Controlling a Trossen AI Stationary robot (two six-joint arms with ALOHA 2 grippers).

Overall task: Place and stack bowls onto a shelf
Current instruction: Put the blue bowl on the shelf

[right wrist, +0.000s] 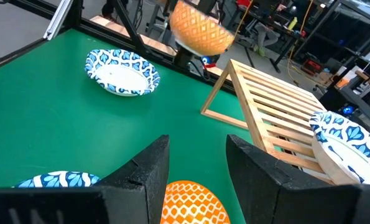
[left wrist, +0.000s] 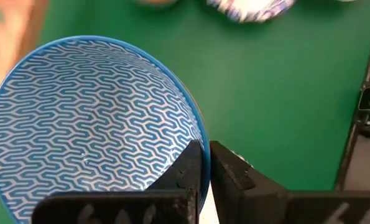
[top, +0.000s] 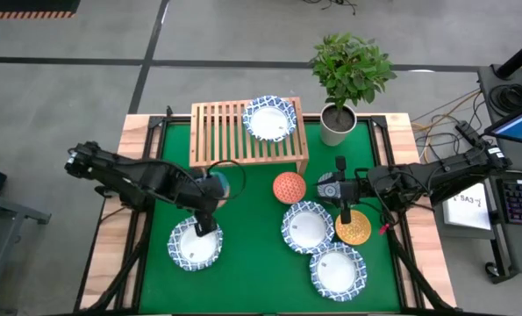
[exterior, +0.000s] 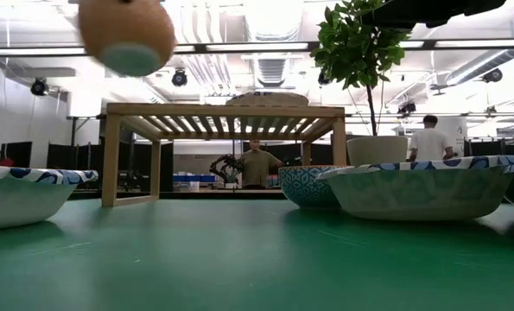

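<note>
Two end effectors over green table [top: 261,281]: left [left wrist: 204,163] pinching patterned bowl [left wrist: 85,124], right [right wrist: 197,163] open.

Grey floor [top: 67,88], ceiling strip lights [exterior: 265,45], two people standing behind.
</note>
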